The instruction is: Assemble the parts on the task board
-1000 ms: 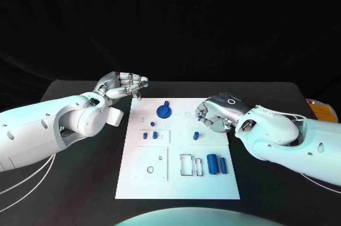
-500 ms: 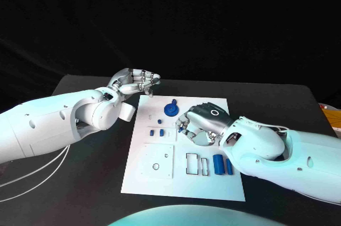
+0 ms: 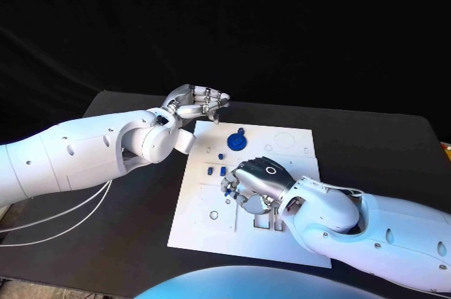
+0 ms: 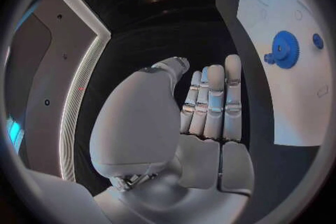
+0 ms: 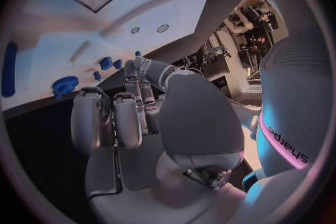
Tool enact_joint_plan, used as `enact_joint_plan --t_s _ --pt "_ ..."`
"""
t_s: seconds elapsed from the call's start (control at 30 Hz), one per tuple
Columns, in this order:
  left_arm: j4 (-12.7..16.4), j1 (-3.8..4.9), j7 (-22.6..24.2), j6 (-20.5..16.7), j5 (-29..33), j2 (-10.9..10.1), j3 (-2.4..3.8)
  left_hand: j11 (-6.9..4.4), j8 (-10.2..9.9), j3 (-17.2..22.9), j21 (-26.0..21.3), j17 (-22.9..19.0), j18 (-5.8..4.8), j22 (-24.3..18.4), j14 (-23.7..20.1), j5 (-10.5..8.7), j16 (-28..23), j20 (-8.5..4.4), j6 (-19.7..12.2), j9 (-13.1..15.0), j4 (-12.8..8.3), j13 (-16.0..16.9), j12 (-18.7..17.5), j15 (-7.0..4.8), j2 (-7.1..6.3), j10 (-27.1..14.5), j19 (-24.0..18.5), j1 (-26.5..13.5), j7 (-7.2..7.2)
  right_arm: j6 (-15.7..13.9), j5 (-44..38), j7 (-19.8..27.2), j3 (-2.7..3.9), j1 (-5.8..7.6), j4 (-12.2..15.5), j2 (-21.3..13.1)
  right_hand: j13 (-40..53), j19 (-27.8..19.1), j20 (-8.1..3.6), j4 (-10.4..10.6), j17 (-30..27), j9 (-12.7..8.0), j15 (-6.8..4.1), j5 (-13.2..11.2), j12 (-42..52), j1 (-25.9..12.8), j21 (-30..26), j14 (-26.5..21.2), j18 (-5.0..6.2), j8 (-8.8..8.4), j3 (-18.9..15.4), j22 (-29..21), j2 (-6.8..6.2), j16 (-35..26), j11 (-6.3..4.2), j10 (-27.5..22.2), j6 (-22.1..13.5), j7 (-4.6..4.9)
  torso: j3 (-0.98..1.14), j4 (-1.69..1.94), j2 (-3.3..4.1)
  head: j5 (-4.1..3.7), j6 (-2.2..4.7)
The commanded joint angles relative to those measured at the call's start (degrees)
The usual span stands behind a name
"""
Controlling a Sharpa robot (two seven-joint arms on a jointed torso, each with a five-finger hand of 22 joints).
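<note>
I have the right hand [image 3: 255,182] low over the middle of the task board [image 3: 202,230], its fingers curled down and inward; in the right wrist view a small blue peg [image 5: 138,55] seems to stand at the fingertips [image 5: 137,70], but I cannot tell whether they pinch it or merely reach beside it; the palm hides whatever lies under it in the head view. Small blue parts [image 3: 223,170] lie just beyond those fingertips, and the blue gear [image 3: 238,141] sits farther off, near the board's far edge. My left hand [image 3: 199,102] hangs off the board past its far corner, fingers curled in on nothing; I judge it parked there to leave the right room to work.
</note>
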Motion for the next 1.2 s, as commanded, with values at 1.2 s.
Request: enact_joint_plan --t_s 1.2 --pt "-0.3 0.06 0.1 1.5 0.7 0.4 0.04 0.04 -0.2 -0.1 -0.3 -0.1 0.69 -0.1 -0.3 -0.04 0.2 0.39 -0.2 0.1 -0.2 0.1 0.3 0.21 0.04 -0.6 0.0 0.1 0.18 4.0 -1.6 -0.6 -0.35 -1.56 -2.0 0.4 0.3 0.5 0.03 0.2 -0.3 0.3 -0.31 -0.1 -0.4 -1.1 0.3 2.7 -0.81 0.3 0.0 0.1 0.16 0.1 -1.2 1.2 0.2 0.22 0.08 -0.05 0.11 0.74 -1.11"
